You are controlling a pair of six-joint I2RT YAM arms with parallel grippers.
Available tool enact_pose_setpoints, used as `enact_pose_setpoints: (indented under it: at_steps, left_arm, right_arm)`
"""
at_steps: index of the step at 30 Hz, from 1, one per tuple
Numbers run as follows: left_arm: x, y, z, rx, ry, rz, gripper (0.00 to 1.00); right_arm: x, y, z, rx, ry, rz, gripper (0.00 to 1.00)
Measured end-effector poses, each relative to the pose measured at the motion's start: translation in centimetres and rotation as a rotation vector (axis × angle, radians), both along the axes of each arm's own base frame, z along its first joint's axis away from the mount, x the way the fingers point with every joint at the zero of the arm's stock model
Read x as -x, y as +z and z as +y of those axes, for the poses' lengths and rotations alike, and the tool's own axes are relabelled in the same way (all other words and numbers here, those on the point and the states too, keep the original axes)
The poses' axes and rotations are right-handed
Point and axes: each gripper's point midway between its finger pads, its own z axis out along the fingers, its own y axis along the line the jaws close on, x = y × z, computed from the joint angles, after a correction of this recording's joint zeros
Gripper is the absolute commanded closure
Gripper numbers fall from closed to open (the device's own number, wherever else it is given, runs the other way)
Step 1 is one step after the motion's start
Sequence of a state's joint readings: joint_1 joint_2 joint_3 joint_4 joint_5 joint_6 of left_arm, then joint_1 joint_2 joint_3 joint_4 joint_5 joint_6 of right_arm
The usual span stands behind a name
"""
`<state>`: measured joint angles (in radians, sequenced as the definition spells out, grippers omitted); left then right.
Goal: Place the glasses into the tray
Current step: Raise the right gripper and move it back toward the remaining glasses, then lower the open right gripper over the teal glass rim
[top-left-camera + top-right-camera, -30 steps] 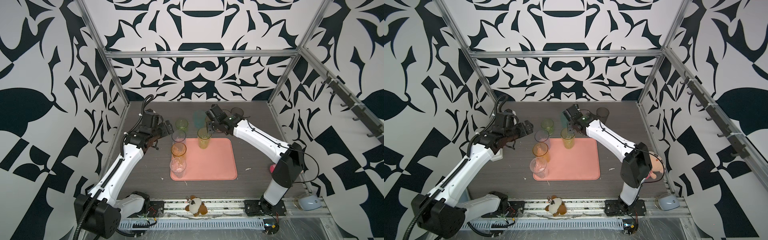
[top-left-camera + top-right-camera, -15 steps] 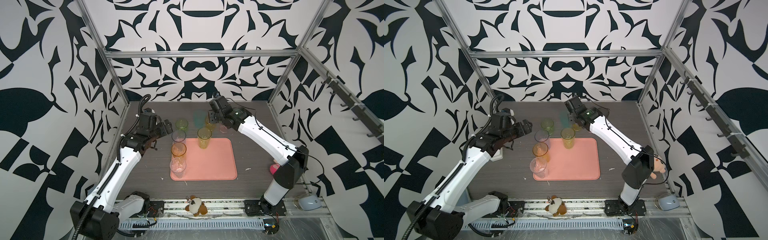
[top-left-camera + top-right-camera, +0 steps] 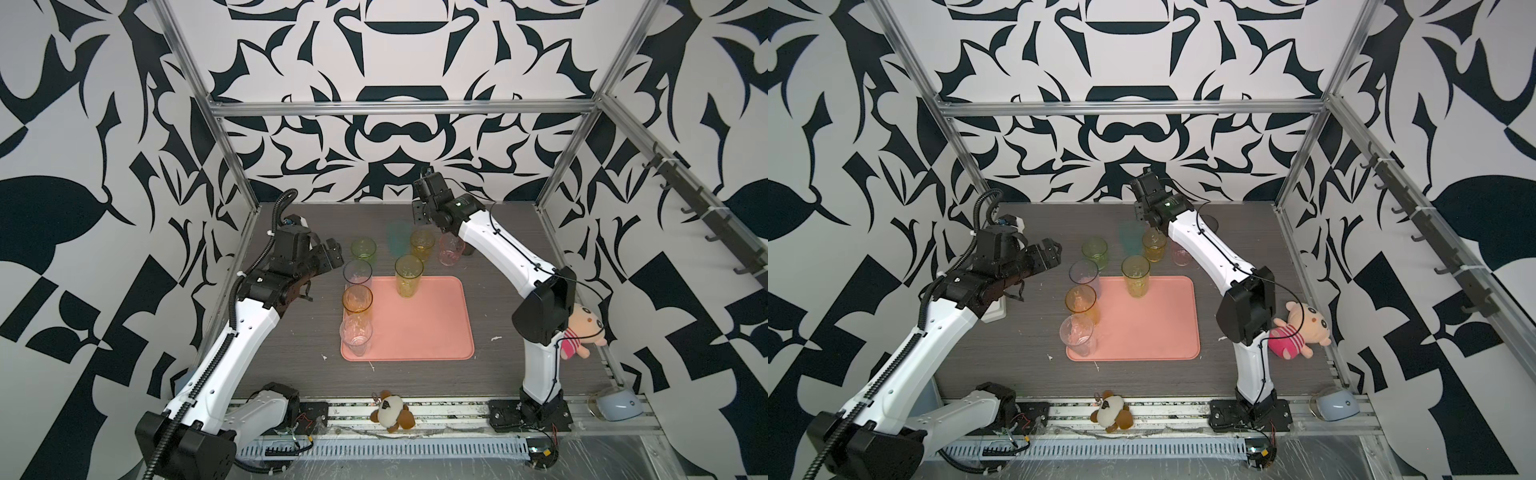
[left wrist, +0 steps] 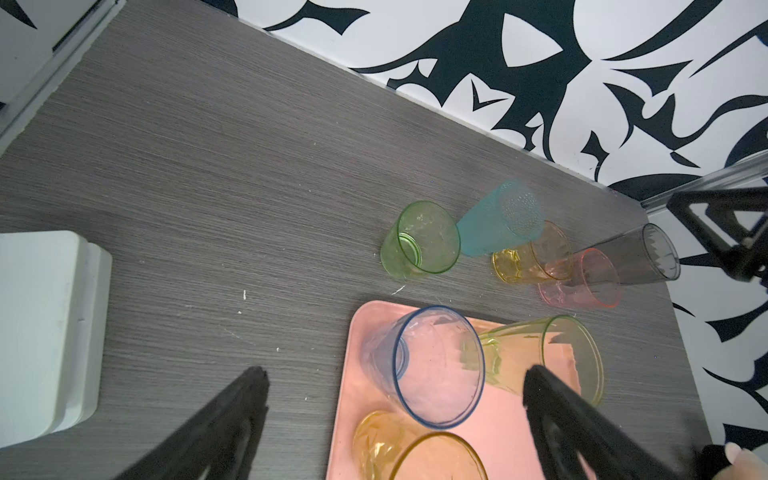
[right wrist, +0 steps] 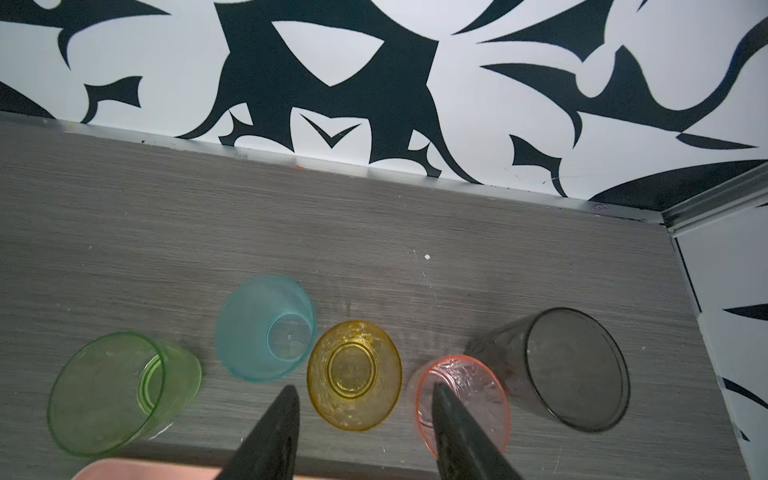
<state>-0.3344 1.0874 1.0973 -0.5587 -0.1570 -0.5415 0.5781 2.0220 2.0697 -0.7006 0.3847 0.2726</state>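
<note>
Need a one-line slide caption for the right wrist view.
Open right gripper over green, teal, yellow, pink and smoky grey glasses lined up on the table.

Right hand [image 5: 363,386] farther back, above yellow tumbler [image 5: 353,365] (jaws wider).

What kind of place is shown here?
Probably a laboratory robot cell: left arm and right arm mounted on a metal rail, patterned panels on an aluminium frame, glasses on and beside a tray.
</note>
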Motion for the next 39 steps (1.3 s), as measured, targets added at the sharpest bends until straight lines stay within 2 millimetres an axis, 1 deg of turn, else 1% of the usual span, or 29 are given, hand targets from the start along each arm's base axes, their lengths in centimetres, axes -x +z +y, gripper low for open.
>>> enact_pose_setpoints:
  at_steps: [4,10,13,17,26,33,39]
  left_arm:
    - [0.0,0.1,0.3,-0.022,0.002,-0.008,0.01]
    - [0.0,0.3,0.6,-0.04,0.009,-0.02,0.0]
    - [0.0,0.2,0.7,-0.046,0.01,-0.021,0.01]
    - [0.0,0.2,0.7,-0.049,0.01,-0.02,0.0]
    - [0.0,0.1,0.7,-0.051,0.01,-0.017,0.0]
    - [-0.1,-0.3,0.6,-0.053,0.008,-0.007,0.0]
    - [-0.1,-0.4,0.6,-0.053,0.008,-0.005,0.01]
  right_arm:
    - [-1.4,-0.7,0.8,-0.011,0.009,0.008,0.45]
    - [-3.0,-2.1,1.5,-0.022,0.02,0.034,0.45]
    - [-3.8,-2.9,1.8,-0.029,0.025,0.047,0.45]
    - [-4.6,-4.5,2.2,-0.038,0.027,0.075,0.45]
    - [-5.0,-8.0,2.5,-0.049,0.035,0.154,0.46]
    - [-5.5,-10.2,2.8,-0.061,0.034,0.192,0.46]
    - [-5.6,-11.7,3.6,-0.082,0.053,0.227,0.47]
